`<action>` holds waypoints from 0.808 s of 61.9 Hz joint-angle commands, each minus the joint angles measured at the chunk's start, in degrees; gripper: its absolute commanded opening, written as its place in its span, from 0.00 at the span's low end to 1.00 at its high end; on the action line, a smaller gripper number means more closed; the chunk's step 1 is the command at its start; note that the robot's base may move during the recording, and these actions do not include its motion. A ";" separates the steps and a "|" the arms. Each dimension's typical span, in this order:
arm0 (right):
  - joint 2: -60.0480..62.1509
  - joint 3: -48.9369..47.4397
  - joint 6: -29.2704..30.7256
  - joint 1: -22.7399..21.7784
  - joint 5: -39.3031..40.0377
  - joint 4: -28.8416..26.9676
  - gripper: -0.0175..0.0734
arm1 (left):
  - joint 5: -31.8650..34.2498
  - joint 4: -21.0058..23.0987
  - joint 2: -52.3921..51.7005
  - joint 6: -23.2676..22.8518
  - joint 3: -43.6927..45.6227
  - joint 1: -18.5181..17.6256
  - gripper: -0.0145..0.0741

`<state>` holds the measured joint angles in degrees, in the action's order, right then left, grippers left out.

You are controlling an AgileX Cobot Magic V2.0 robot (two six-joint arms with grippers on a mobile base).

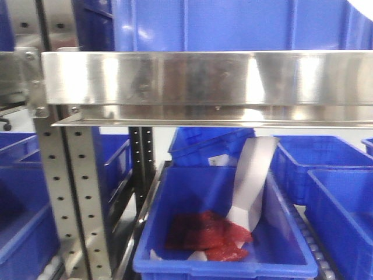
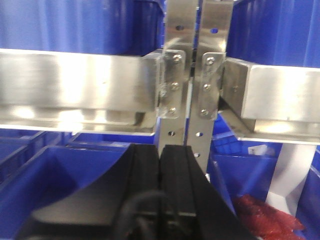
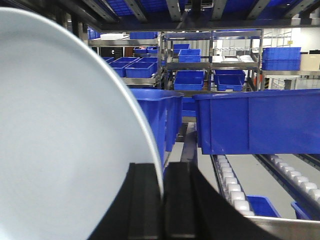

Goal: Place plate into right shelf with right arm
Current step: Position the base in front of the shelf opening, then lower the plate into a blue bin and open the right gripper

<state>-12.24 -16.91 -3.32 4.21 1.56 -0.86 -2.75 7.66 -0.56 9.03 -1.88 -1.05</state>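
Observation:
My right gripper is shut on the rim of the white plate. The plate stands on edge and fills the left half of the right wrist view. It is held inside the steel shelf, above a roller track, with blue bins ahead. In the front view the shelf's wide shiny rail crosses the frame. A white sliver at the top right corner may be the plate. My left gripper is shut and empty, facing the perforated uprights.
On the upper level stand a blue bin to the right and another right behind the plate. Below the rail a blue bin holds a bent white paper strip and red packets. More bins stand on either side.

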 commanded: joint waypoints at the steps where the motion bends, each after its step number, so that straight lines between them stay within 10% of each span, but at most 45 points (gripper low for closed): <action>1: -0.58 -1.76 -0.04 -0.36 5.47 0.35 0.25 | 5.16 0.47 -0.59 -0.40 -0.59 -0.11 0.02; 50: -2.28 -5.93 -0.08 -0.14 8.54 0.35 0.25 | 5.16 0.47 -0.59 -0.40 -0.59 -0.11 0.02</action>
<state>-12.64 -18.10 -3.32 4.21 3.35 -0.86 -2.75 7.66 -0.56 9.03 -1.88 -1.05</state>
